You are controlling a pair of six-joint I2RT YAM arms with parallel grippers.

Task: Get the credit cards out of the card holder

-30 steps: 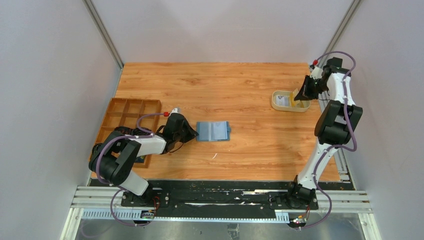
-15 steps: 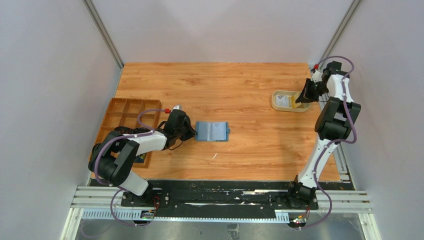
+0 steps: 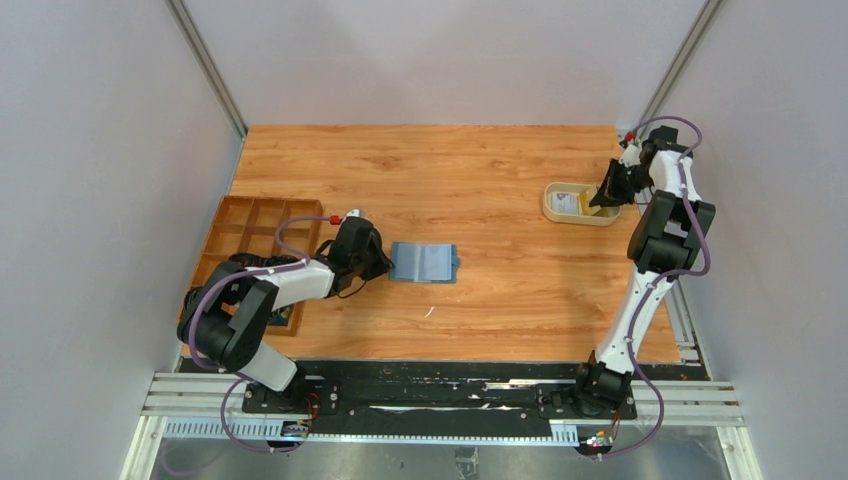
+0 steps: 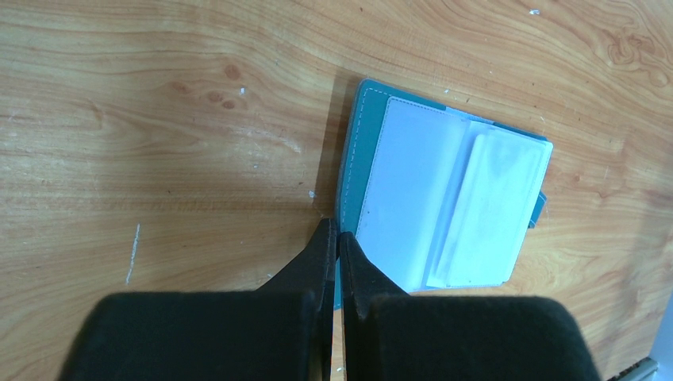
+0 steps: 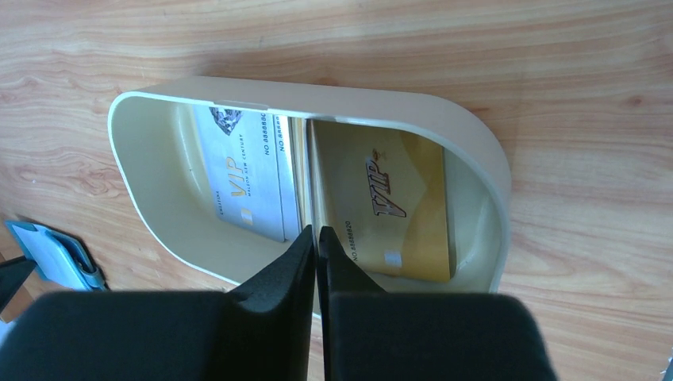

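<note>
Top external view gives us, from the left, the wooden tray [image 3: 250, 225], then the left gripper [image 3: 383, 262] low over the table [image 3: 500, 290], its fingers pressed together on the left edge of the card holder [image 3: 425, 262], which lies open and flat (clear inner pockets facing up). Far right, we find the credit cards, a whitish card [image 5: 246, 186] and a gold card [image 5: 389, 206], side by side in the cream dish [image 5: 476, 147], with the right gripper [image 5: 316, 234] just above them, closed on a thin card.
</note>
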